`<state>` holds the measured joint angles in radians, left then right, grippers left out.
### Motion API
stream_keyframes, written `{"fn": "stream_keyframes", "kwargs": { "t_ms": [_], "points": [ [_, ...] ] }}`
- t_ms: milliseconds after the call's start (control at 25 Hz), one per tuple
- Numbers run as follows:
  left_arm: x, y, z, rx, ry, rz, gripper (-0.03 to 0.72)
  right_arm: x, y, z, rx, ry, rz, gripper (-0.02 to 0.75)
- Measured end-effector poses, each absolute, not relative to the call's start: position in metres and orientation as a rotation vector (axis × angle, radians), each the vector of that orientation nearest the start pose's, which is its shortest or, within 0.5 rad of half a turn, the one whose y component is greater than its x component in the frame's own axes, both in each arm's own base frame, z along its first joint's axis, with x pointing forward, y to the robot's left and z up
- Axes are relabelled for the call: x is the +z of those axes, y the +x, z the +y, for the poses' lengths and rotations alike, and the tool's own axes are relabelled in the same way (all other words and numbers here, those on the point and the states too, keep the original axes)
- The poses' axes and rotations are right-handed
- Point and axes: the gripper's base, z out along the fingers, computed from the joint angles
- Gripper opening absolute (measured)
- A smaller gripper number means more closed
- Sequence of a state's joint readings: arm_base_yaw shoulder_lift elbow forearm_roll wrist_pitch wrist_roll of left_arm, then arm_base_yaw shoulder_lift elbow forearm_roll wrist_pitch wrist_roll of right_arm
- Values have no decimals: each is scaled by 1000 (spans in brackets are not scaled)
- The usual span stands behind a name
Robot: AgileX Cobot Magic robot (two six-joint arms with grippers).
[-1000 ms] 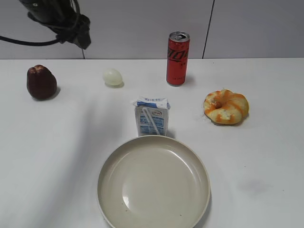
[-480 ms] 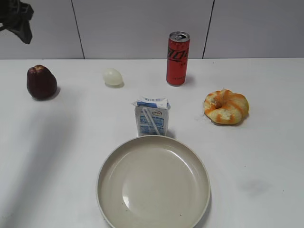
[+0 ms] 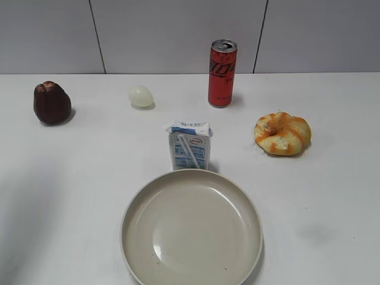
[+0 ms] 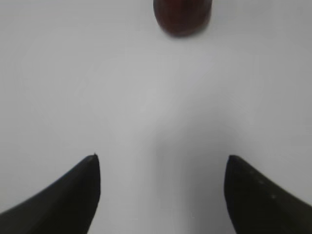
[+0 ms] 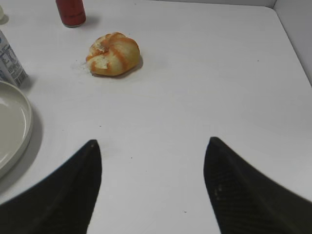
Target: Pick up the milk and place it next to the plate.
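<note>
- My left gripper point(image 4: 161, 168) is spread wide with nothing between its fingers, hanging over bare table point(image 4: 146, 97); the dark red fruit point(image 4: 183, 14) sits ahead of it at the top edge of the left wrist view, a bit blurred.
- My right gripper point(image 5: 152, 148) is also spread and empty, over bare table on the right side.
- In the exterior view I see neither arm.
- The milk point(image 3: 190, 145) stands upright mid-table, straw on its front face, right at the far rim of the plate point(image 3: 192, 228); I can't tell if they touch.
- In the right wrist view the milk point(image 5: 9, 61) shows at the left edge, just beyond the plate point(image 5: 13, 127).
- The plate is empty, nearest the camera.
- The red can point(image 3: 222, 73) stands upright behind the milk, well apart from it.
- The bun point(image 3: 282, 133) lies right of the milk; the pale egg point(image 3: 141, 96) lies back left, and the dark red fruit point(image 3: 51, 103) sits far left.
</note>
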<state>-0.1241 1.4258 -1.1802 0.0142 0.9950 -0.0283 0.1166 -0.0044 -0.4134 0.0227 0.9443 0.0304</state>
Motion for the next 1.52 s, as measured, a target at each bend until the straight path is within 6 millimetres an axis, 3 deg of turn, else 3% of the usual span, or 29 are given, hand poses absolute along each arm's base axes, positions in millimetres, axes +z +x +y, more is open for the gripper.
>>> {"fn": "stream_keyframes", "kwargs": {
  "t_ms": [400,680,960,1520],
  "points": [
    [271,159,-20,-55,126,2702,594,262,8,3,121,-85,2010,500],
    [262,95,-14,-99,109,2536,594,262,8,3,122,-85,2010,500],
    [278,64,-11,-130,100,2323,594,262,8,3,122,-85,2010,500],
    [271,30,-8,-151,105,2311,592,262,8,3,122,-85,2010,500]
  ]
}}
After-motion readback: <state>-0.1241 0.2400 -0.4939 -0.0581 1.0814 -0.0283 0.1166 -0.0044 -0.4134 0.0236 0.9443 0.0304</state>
